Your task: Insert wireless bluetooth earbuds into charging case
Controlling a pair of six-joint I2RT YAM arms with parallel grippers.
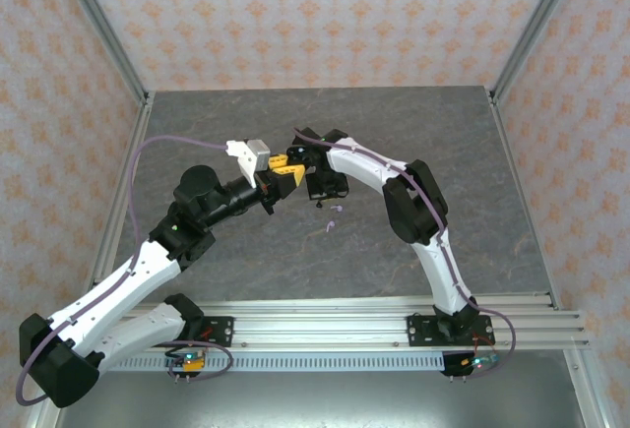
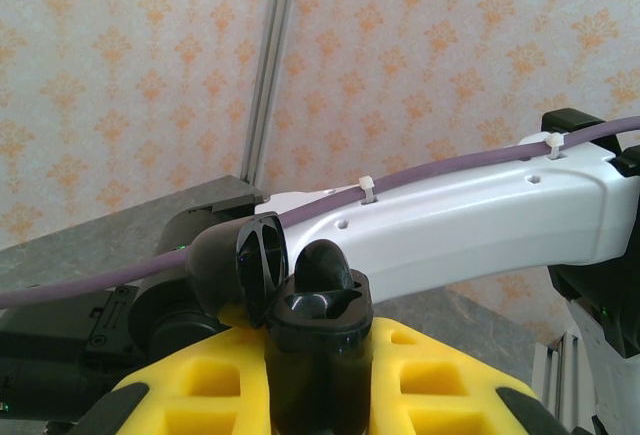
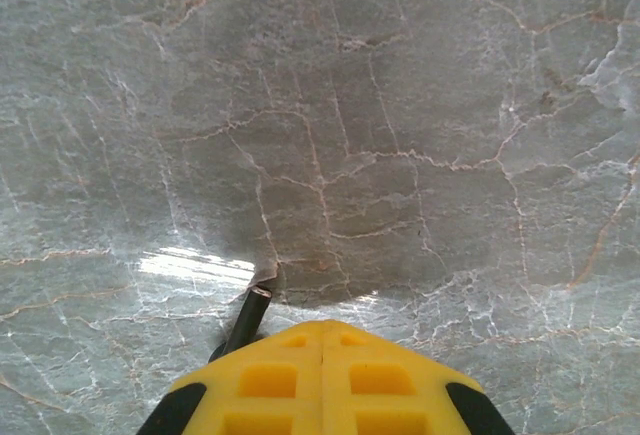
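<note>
Grippers meet above the middle of the tabletop (image 1: 443,133) in the overhead view, with pale lilac earbuds (image 1: 335,210) lying loose just toward the near edge from them. The left wrist camera makes plain what that height blurs: the left gripper (image 1: 283,177) is clamped on a black charging case (image 2: 320,355), held upright with its lid (image 2: 257,265) swung open. The right wrist camera shows the right gripper (image 3: 322,330) pressed together above bare marble, pinching a black earbud (image 3: 248,317) whose stem juts out at the left.
</note>
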